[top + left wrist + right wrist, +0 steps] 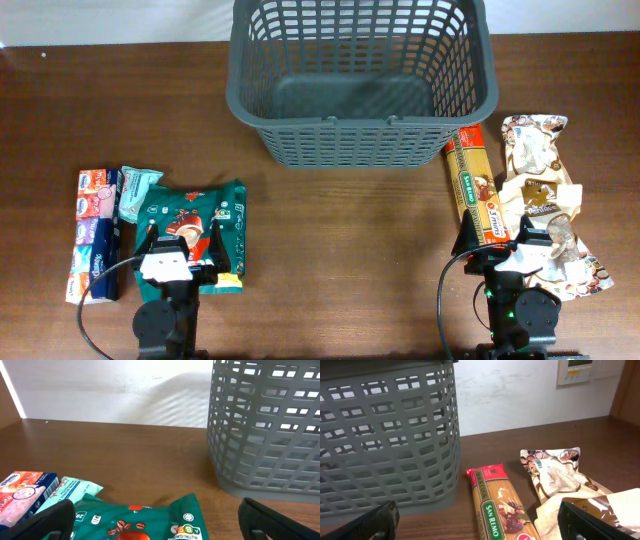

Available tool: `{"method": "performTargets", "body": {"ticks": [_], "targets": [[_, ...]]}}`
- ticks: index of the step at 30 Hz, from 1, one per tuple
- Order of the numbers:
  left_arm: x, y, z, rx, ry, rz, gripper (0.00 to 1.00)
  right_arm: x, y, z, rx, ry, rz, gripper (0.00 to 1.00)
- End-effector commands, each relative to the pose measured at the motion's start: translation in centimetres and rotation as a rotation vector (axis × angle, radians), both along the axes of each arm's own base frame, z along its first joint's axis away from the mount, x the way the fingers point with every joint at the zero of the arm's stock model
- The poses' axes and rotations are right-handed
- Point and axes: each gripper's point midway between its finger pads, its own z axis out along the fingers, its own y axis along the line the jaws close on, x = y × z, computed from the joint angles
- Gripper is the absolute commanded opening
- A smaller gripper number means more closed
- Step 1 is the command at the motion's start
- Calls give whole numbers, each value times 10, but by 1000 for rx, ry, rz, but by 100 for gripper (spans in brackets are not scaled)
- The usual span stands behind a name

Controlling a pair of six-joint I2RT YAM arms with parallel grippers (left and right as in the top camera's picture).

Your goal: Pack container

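Grey container (350,140); floor, seemingly smooth, overhead only

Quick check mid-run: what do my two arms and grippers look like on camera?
Both arms are black. The left gripper has dark wedge-shaped fingers and a white block behind them; a thin black cable loops beside it. The right gripper is black too, with a green light on its arm.
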Motion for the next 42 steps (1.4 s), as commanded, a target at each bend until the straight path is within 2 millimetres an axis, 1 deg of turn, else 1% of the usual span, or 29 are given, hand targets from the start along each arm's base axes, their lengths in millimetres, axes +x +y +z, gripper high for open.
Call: {"method": "performTargets", "body": {"ticks": [1, 18, 21, 23, 25, 26, 29, 32, 34, 37, 40, 42], "targets": [[0, 0, -1, -12, -4, 4, 99, 0, -1, -2, -3, 4, -8, 99], [0, 0, 1, -12, -12, 2, 99, 0, -1, -2, -2, 4, -7, 99], [0, -6, 0, -15, -12, -32, 99, 0, 1, -2, 26, 1, -2, 99], [0, -12, 1, -18, -13, -65, 99, 0, 2, 2, 60, -13, 2, 99], [0, -17, 2, -21, -16, -96, 99, 0, 7, 12, 88, -43, 33, 99], [0, -23, 5, -23, -27, -130, 99, -1, 13, 25, 98, -78, 68, 99], [-1, -35, 19, -22, -77, -199, 99, -5, 23, 51, 96, -135, 129, 99], [-2, -38, 37, -18, -108, -216, 99, -13, 32, 79, 91, -191, 188, 99], [-3, -40, 52, -15, -125, -230, 99, -21, 42, 100, 86, -216, 247, 99], [-8, -53, 86, -11, -160, -307, 99, -36, 55, 126, 81, -221, 324, 99], [-11, -65, 117, -11, -165, -381, 99, -54, 64, 148, 82, -194, 380, 99], [-12, -70, 136, -20, -136, -415, 99, -68, 69, 163, 85, -170, 411, 99]]}}
